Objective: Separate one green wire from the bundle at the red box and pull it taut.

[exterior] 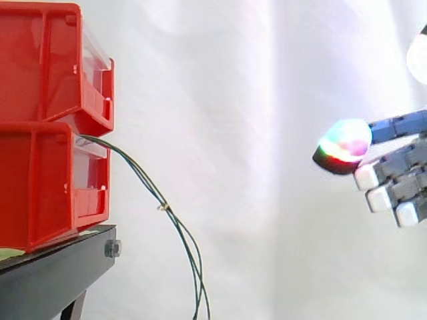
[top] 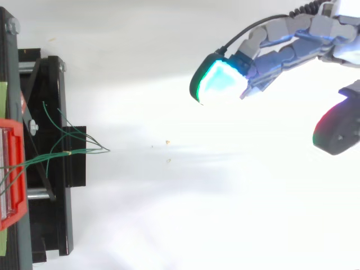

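Observation:
Two red bins (exterior: 47, 127) stand stacked on the black stand (exterior: 53, 273) at the left. A bundle of thin green wires (exterior: 160, 200) leaves the lower bin's front and droops down past the stand, held together by a small tie (exterior: 162, 207). From above, the green wires (top: 67, 151) fan out over the stand beside the red bin (top: 11, 174). My hand (exterior: 393, 170) hangs far to the right of the wires, well apart from them. Its fingers (top: 281, 42) reach out straight toward the bins, and the thumb (top: 337, 126) is spread wide. It holds nothing.
A white curtain backs the scene. The black stand's frame and bolts (top: 50, 169) lie under the wires. Two small specks (top: 167, 143) sit on the white floor between the stand and my hand.

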`<state>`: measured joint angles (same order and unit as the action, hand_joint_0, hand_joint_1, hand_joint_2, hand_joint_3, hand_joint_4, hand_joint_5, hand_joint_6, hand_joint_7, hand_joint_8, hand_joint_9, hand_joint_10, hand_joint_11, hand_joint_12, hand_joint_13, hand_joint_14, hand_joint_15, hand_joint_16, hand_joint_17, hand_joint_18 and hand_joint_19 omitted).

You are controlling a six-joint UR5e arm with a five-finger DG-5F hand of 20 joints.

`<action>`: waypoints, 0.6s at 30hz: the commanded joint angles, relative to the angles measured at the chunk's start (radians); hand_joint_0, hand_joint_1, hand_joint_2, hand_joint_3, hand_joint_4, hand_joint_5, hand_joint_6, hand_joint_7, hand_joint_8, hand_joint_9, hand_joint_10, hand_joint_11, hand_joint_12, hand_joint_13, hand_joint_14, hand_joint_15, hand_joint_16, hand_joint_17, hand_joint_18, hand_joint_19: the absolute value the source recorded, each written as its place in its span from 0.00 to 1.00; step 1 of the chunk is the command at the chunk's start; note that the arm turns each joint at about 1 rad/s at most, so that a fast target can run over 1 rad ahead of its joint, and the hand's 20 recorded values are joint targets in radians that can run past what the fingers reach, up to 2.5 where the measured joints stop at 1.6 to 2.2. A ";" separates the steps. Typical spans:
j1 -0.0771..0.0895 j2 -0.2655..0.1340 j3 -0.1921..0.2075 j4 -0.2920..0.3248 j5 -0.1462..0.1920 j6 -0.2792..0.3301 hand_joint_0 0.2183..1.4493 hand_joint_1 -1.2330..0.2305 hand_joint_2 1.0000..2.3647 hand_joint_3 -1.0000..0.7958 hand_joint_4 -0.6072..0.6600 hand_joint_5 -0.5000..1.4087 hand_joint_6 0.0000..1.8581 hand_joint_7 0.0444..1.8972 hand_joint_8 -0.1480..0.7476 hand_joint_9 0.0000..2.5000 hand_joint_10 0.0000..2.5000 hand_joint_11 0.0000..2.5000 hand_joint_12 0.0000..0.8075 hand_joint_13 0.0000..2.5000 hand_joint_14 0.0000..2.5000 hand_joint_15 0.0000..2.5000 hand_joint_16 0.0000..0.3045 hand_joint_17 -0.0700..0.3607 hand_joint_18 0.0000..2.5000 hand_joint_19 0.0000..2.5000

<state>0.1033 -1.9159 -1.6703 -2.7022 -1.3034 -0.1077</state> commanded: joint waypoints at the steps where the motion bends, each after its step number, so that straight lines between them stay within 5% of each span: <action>1: -0.002 -0.028 0.001 0.016 0.007 0.005 0.23 0.42 0.00 0.28 0.64 0.16 0.27 0.38 0.47 0.23 0.00 0.14 0.43 0.24 0.01 0.14 0.15 0.40 0.19 0.16; 4: 0.001 -0.048 0.000 0.070 0.010 0.006 0.23 0.42 0.00 0.28 0.64 0.16 0.27 0.38 0.47 0.23 0.00 0.14 0.43 0.24 0.01 0.14 0.15 0.40 0.19 0.16; 18: 0.021 -0.049 0.000 0.128 0.058 -0.084 0.23 0.44 0.00 0.28 0.65 0.16 0.27 0.38 0.47 0.24 0.01 0.13 0.43 0.25 0.01 0.14 0.15 0.40 0.19 0.17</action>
<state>0.1188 -1.9646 -1.6702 -2.5820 -1.2595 -0.1724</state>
